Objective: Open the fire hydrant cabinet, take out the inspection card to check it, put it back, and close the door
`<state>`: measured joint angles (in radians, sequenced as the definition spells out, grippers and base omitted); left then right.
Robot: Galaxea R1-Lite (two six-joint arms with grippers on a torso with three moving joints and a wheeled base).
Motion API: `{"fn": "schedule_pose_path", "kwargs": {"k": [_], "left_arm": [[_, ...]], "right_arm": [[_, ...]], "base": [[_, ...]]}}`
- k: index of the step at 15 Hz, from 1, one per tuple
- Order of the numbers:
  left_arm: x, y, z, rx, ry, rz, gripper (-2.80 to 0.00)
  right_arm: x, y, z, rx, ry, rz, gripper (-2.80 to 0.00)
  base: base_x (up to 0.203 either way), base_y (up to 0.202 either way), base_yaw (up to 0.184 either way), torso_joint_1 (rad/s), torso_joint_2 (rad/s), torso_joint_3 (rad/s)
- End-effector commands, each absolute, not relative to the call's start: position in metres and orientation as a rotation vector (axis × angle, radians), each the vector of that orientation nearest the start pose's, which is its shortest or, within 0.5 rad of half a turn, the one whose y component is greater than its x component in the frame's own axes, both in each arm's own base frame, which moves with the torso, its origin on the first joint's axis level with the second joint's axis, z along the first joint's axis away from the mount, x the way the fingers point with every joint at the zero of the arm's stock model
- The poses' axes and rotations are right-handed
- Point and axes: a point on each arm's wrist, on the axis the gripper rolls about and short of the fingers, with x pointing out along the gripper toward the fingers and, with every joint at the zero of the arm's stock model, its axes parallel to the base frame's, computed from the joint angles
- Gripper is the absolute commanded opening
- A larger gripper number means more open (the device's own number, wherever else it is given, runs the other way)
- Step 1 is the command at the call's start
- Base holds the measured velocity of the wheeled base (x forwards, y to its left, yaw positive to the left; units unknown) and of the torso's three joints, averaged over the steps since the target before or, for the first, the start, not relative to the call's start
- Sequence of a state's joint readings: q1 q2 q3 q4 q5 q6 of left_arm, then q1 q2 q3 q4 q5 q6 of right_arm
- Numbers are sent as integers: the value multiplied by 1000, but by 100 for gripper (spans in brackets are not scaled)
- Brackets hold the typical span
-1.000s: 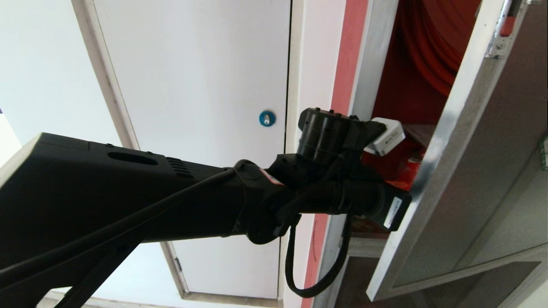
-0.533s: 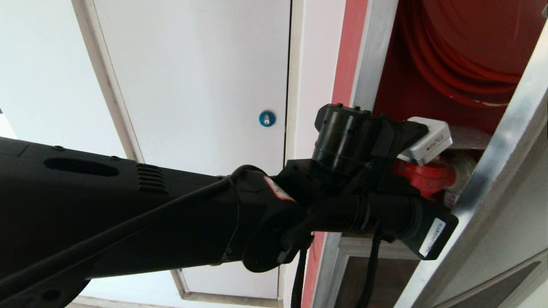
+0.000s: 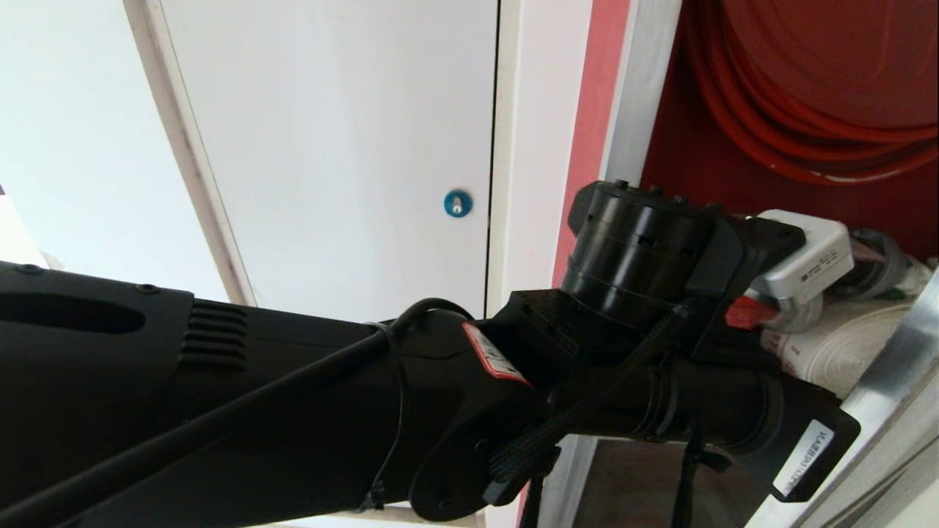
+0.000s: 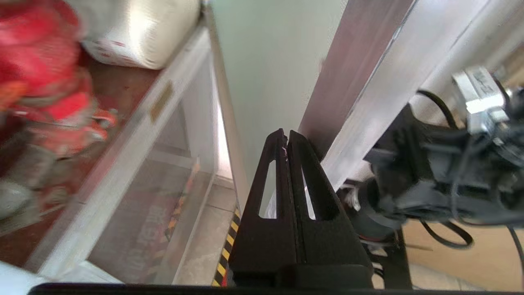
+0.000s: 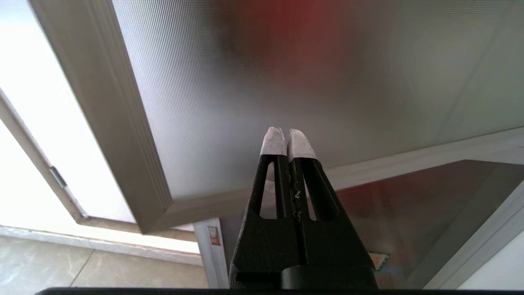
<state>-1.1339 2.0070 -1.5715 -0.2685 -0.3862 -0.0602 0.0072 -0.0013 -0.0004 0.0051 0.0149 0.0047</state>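
Note:
The fire hydrant cabinet (image 3: 637,110) stands open, showing its red interior, a red hose reel (image 3: 792,95), a rolled white hose (image 3: 829,345) and a red valve (image 4: 49,94). The door (image 3: 895,381) is swung out to the right, and only its silver frame edge shows in the head view. My left arm reaches across to that edge. The left gripper (image 4: 285,133) is shut and empty, its tips right beside the door's silver frame (image 4: 368,82). My right gripper (image 5: 286,135) is shut with white-taped tips, parked facing the door's tinted glass (image 5: 327,82). The inspection card is out of view.
A white door panel with a blue round lock (image 3: 457,203) is left of the cabinet. Below the cabinet shelf is a lower glass panel (image 4: 163,196). Yellow-black tape (image 4: 229,241) marks the floor. Black robot hardware and cables (image 4: 450,180) sit behind the door frame.
The door has swung further open to the right, uncovering the hose reel and the white hose. My left arm has moved right along with the door's edge.

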Motion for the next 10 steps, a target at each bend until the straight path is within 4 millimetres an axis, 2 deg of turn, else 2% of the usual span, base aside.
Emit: {"fn": "schedule_pose_path", "kwargs": {"k": [1,10], "left_arm": [[162,-383,249,26,219,-1530,-280],[134,-384,254,53,196,-1597,-280]], "right_arm": [[-23,0,75,5,3,23,-280],[-23,0,75,5,4,23,-280]], "base": [[0,0,0,0,0,0],[0,0,0,0,0,0]]}}
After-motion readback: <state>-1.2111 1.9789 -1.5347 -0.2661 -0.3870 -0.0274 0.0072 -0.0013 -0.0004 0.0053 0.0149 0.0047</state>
